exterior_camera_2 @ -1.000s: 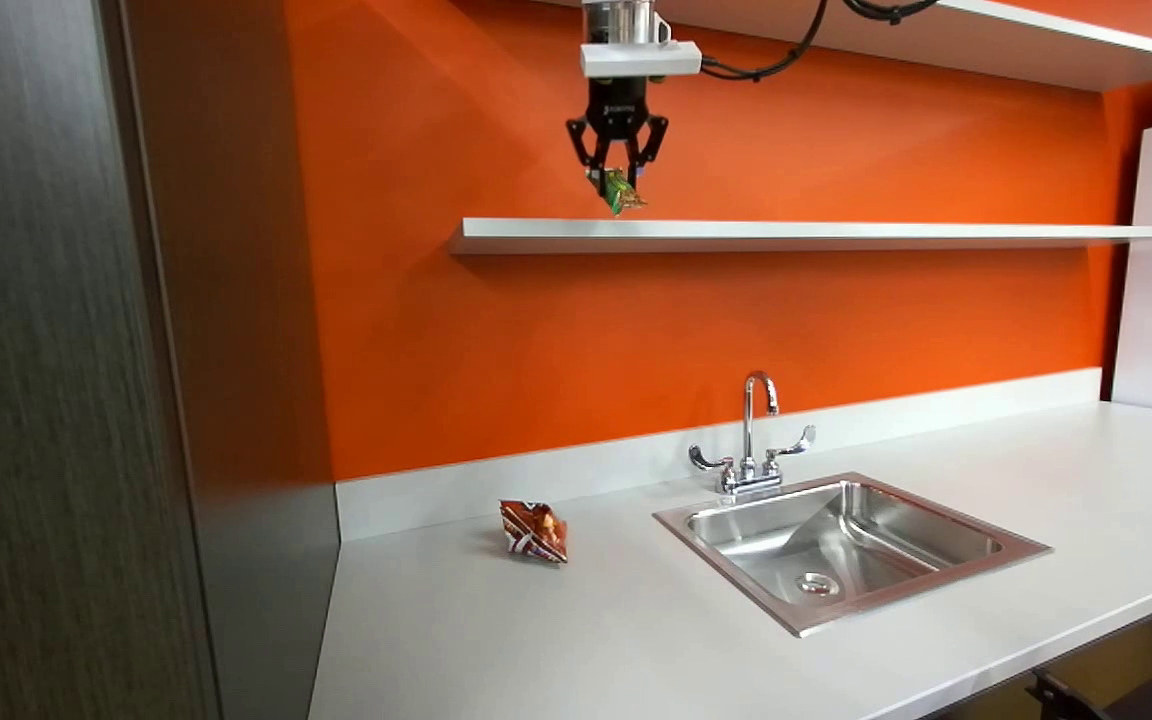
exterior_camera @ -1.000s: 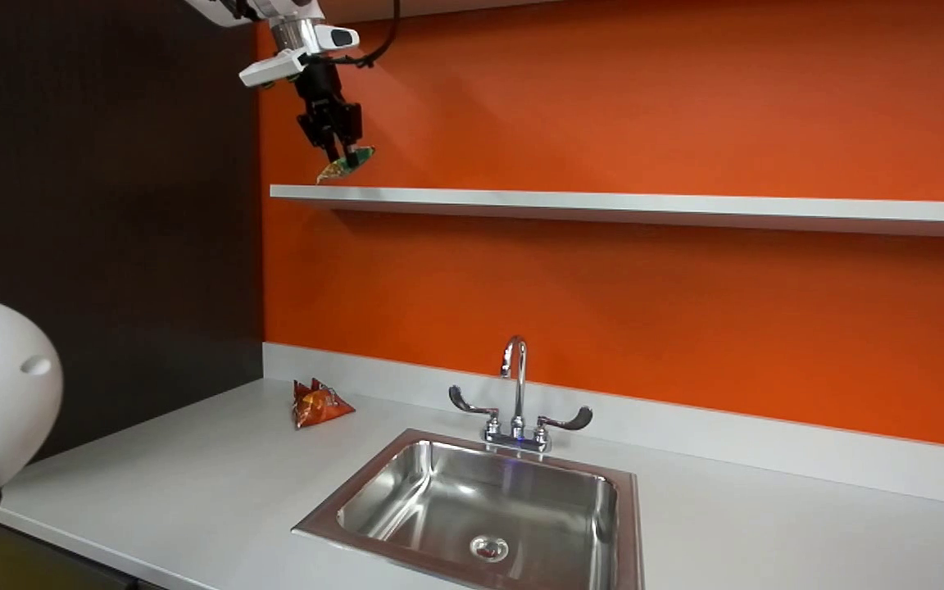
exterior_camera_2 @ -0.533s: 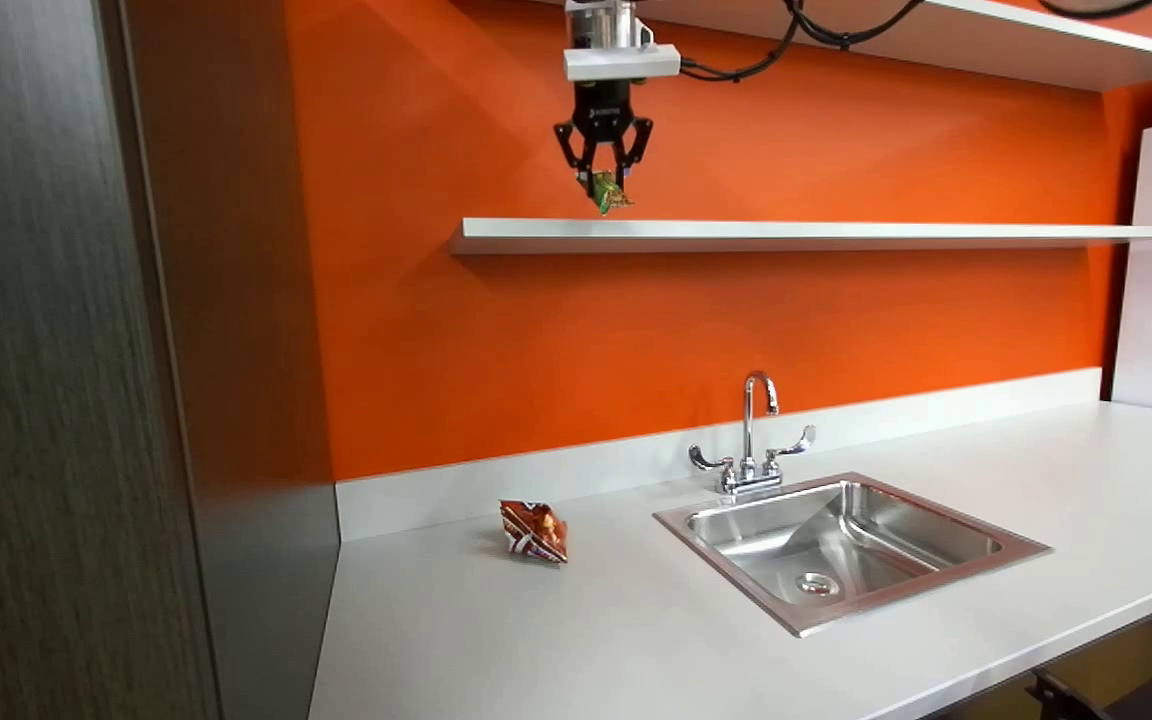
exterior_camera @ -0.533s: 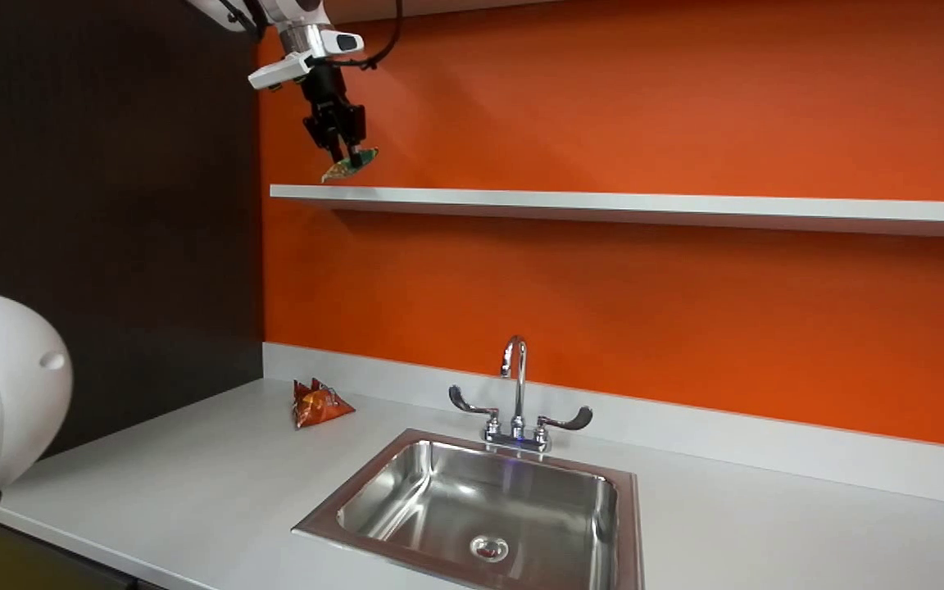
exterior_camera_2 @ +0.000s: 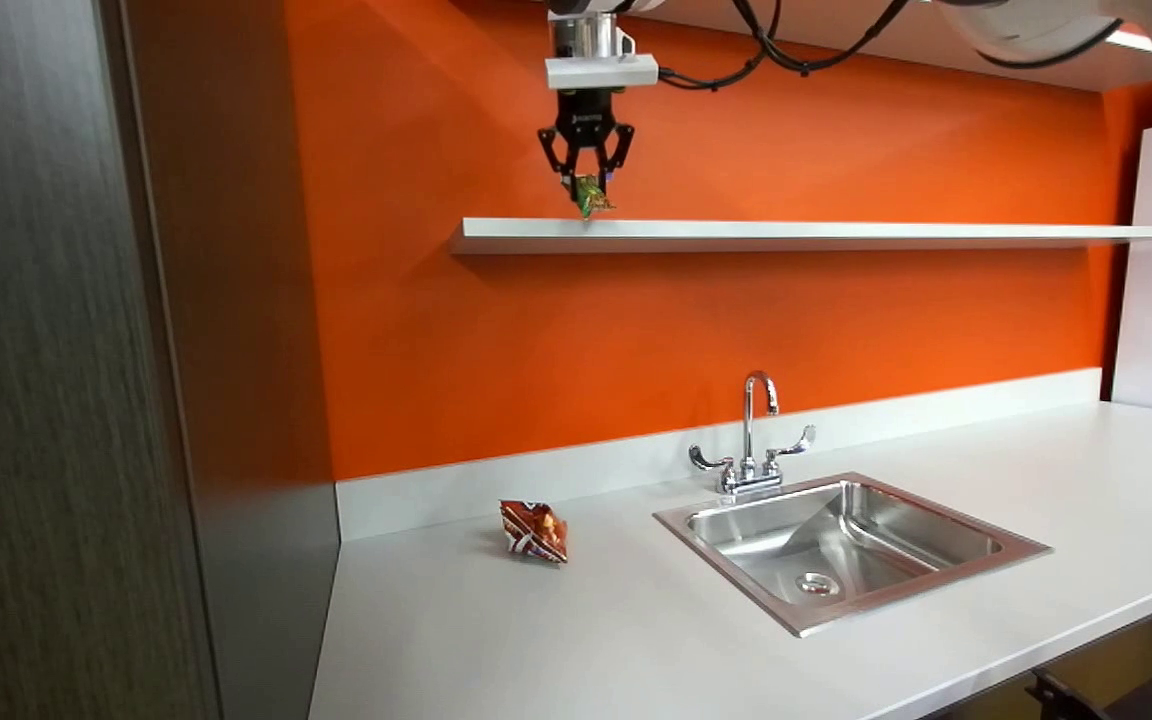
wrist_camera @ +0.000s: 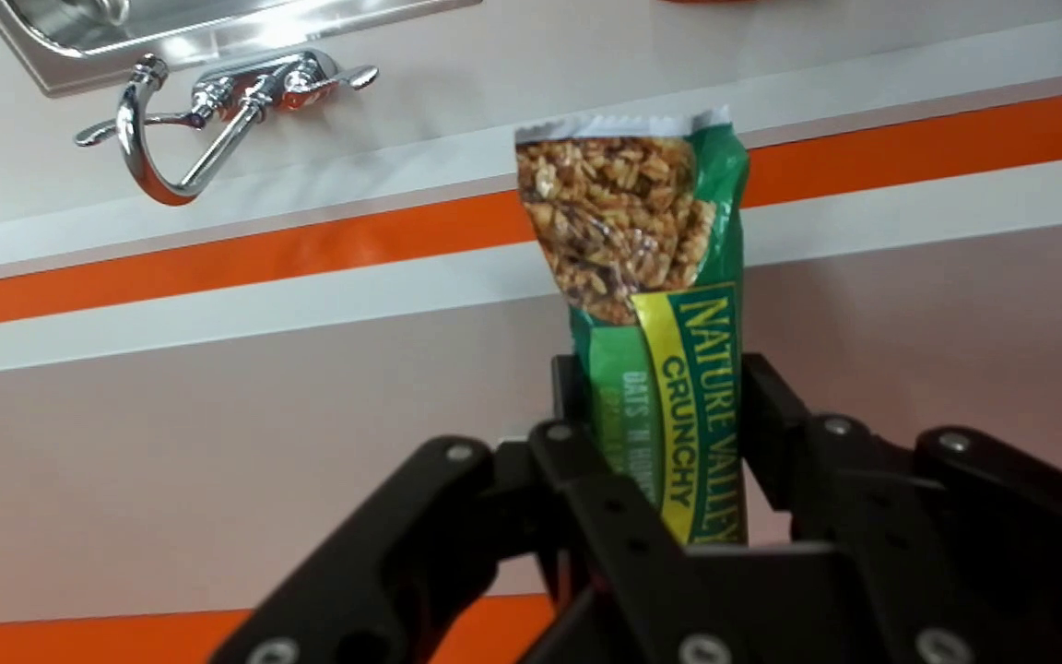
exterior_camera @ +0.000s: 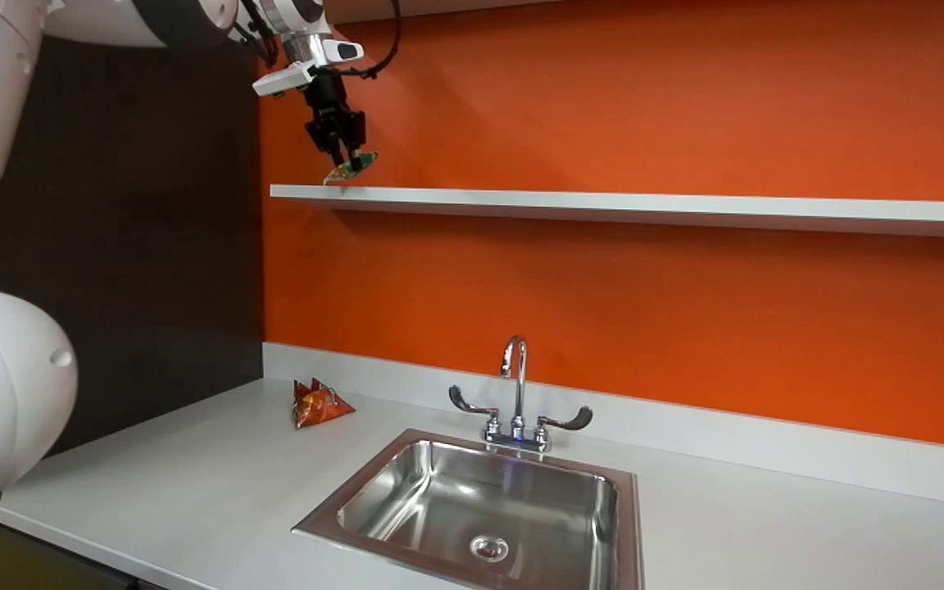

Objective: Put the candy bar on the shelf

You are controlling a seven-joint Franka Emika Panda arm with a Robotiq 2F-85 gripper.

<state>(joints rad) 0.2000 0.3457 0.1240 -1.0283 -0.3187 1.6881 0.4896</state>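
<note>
The candy bar is a green, yellow and brown granola bar wrapper (wrist_camera: 669, 369) in the wrist view. It also shows small in both exterior views (exterior_camera: 366, 160) (exterior_camera_2: 591, 198). My gripper (wrist_camera: 663, 397) is shut on its sides, with one black finger on each side; its rear end is hidden behind the gripper. In both exterior views the gripper (exterior_camera: 347, 161) (exterior_camera_2: 589, 190) hangs over the left end of the white shelf (exterior_camera: 603, 202) (exterior_camera_2: 816, 231). The bar is tilted, its lower end just above the shelf's top edge; I cannot tell whether it touches. The shelf's surface (wrist_camera: 218, 461) fills the wrist view's middle.
A red-orange snack bag (exterior_camera: 320, 405) (exterior_camera_2: 534, 531) lies on the counter below, left of the steel sink (exterior_camera: 628, 524) and faucet (exterior_camera: 519, 385). A dark cabinet wall (exterior_camera: 136, 246) stands at the left. An upper shelf (exterior_camera_2: 836, 35) is above, and the orange wall is behind.
My gripper has moved with the bar toward the shelf's left end in an exterior view over the last half second. The bar stays held; the snack bag has not moved.
</note>
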